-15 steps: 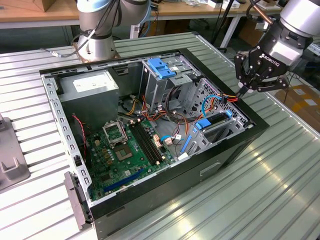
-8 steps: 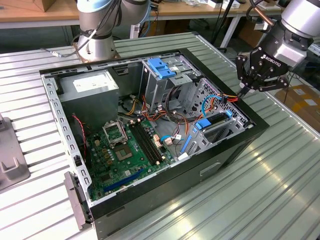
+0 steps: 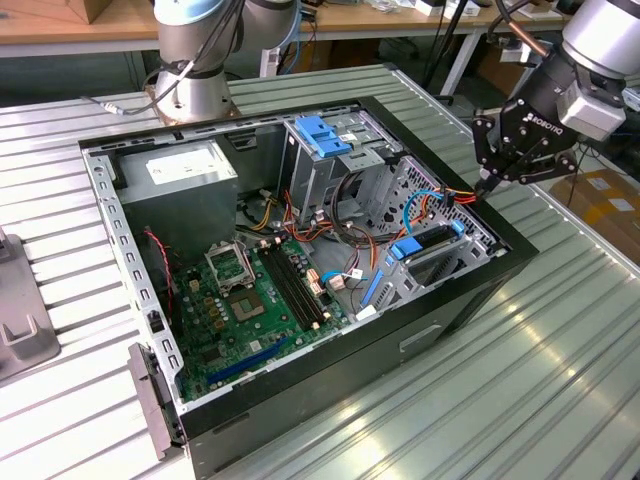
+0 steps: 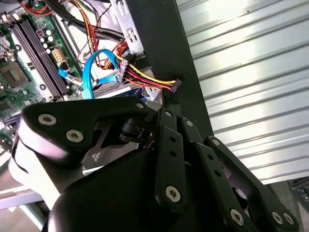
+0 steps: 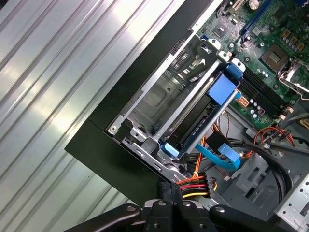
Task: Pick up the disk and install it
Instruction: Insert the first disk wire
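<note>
Pincer [image 5: 172, 189] tight on a wired plug [image 4: 175, 87] (at the case [image 5: 108, 154] rim), the disk [image 5: 199, 123] just beside, in its bay.

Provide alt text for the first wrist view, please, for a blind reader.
The end effector pinches the end of a red, yellow and black wire bundle, beside the blue-railed disk resting in a bay of the open computer case.

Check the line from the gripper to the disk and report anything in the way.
The gripper hangs at the case's edge. A red, yellow and black wire bundle lies close in front, between it and the disk in the bay. A flat blue cable crosses just beyond, by the disk's end.
</note>
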